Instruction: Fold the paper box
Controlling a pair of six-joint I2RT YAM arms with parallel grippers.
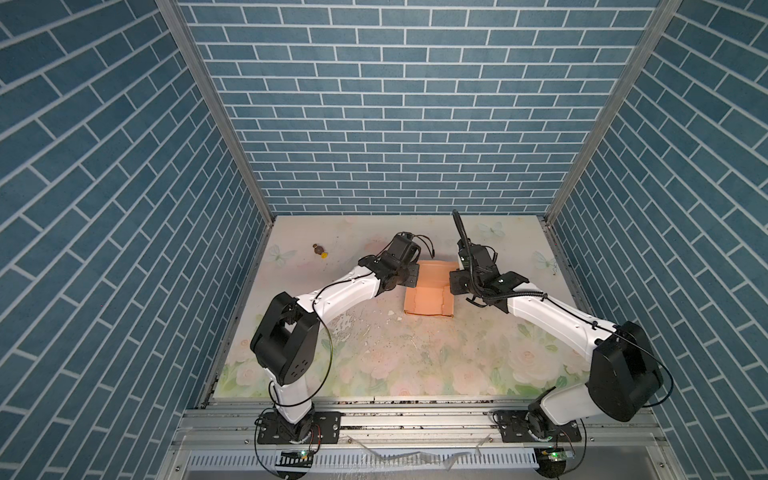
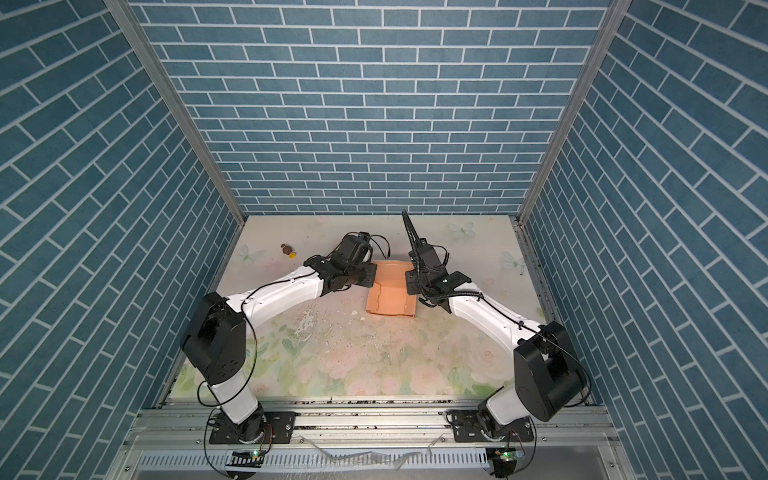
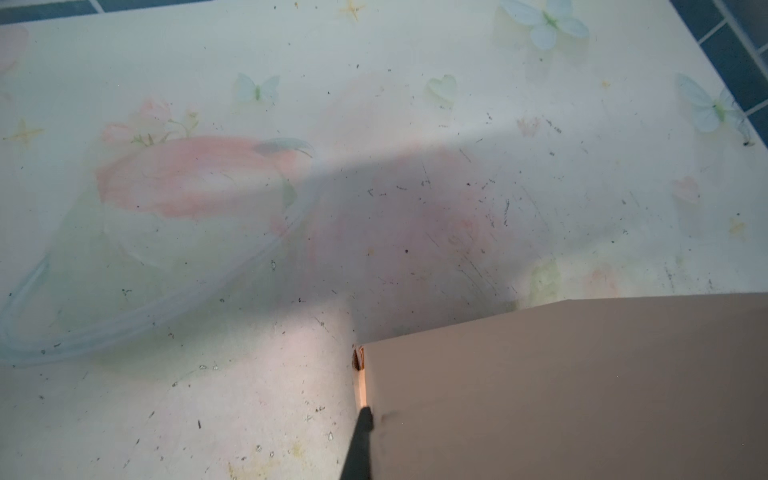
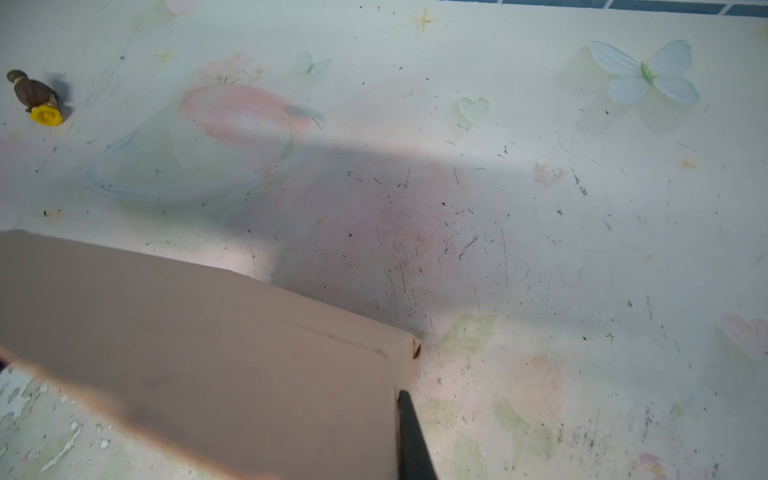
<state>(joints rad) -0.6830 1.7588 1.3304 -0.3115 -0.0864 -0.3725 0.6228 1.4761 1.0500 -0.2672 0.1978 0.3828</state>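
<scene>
Sitting centre of the table (image 1: 374, 353), the paper box (image 1: 428, 299) looks approx half formed: base flat, near and side walls up, far panel (prob. the lid) not yet closed. Left gripper (image 1: 411, 277) and right gripper (image 1: 455, 283), jaws pressed together, pinch its L and R edges.

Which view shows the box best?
The top views: both show the whole open box, floor and walls together. Each wrist view shows only one outer wall, close and blurred: left wrist, right wrist.
</scene>
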